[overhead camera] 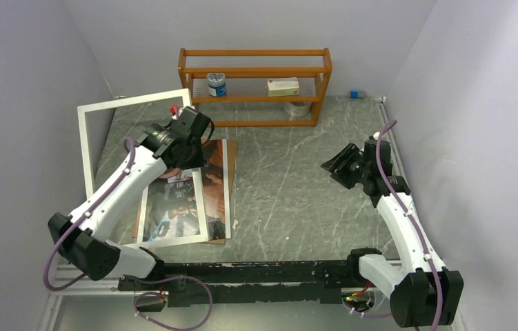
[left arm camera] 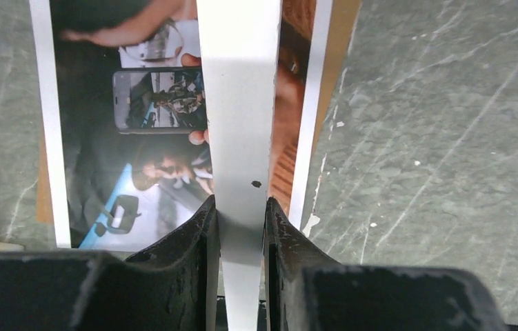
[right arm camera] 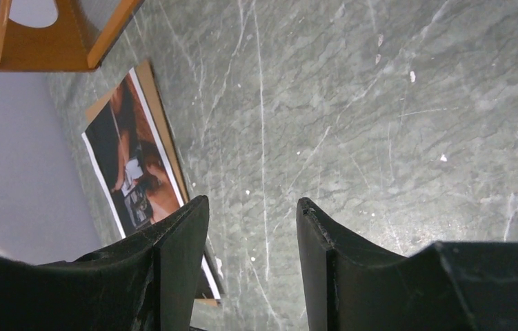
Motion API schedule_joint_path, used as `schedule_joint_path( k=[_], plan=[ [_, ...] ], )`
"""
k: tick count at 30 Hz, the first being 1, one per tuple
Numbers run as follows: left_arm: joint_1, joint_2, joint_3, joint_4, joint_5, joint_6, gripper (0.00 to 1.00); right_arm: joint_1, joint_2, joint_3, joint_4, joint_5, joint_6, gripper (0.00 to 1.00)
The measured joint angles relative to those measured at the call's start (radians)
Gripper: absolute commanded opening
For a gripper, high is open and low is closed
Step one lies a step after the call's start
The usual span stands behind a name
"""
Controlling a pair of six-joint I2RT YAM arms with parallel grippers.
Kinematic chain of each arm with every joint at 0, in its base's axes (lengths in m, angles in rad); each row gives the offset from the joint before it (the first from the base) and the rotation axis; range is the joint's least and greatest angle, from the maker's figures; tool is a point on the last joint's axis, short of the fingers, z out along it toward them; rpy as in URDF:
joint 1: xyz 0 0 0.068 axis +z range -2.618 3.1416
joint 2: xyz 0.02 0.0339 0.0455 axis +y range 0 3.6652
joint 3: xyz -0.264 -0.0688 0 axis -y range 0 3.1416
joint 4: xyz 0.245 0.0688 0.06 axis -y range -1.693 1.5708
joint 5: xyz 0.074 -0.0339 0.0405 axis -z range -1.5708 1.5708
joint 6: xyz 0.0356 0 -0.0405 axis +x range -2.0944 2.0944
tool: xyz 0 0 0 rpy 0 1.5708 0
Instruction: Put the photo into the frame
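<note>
Here, top to bottom by size. Table [overhead camera: 297,179]: grey veined surface, walls on three sides.

Frame [overhead camera: 132,100]: big thin rectangle w/ silver-white rim, on the left half of the table, tilted, its left and far rims raised toward the left wall. Its near rim sits low over the photo; contact there cannot be told. In the left wrist view one long rim [left arm camera: 238,103] runs as a white strip straight up from the fingers, crossing above the photo.

Shelf rack [overhead camera: 256,54]: orange wood, at the far wall, its left end close to the frame.

Backing board [overhead camera: 232,186]: flat, brown, lying on the table under the photo; only its edges show.

Photo [overhead camera: 216,179]: white-bordered print of people, lying flat on the board, partly under the frame; also seen at left in the right wrist view [right arm camera: 132,165].

Left gripper [overhead camera: 185,146]: jaws narrow, pinching the frame's right rim, both pads against it [left arm camera: 241,207].

Right gripper [overhead camera: 335,165]: on the right side, above bare table, jaws apart w/ nothing between them [right arm camera: 252,207].

On the rack: jar [overhead camera: 216,84] w/ blue label, box [overhead camera: 283,86], and tape roll [overhead camera: 299,108] on the lowest level.
</note>
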Motion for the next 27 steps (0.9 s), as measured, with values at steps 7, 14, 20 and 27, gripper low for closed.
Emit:
schedule_joint_path(
  k=[7,14,20,27],
  plan=[
    [0.001,-0.116,0.085,-0.043,0.107,0.065,0.03,0.019,0.013,0.014,-0.015,-0.011,0.024,0.54],
    [0.000,-0.154,0.100,0.035,0.366,0.106,0.03,0.025,0.020,0.069,-0.031,-0.010,0.030,0.59],
    [-0.001,-0.180,0.099,0.198,0.579,0.084,0.03,0.025,-0.023,0.087,-0.032,-0.012,0.028,0.75],
    [-0.002,-0.263,0.071,0.475,0.750,-0.094,0.03,0.090,-0.121,0.048,0.096,-0.080,0.079,0.83]
  ],
)
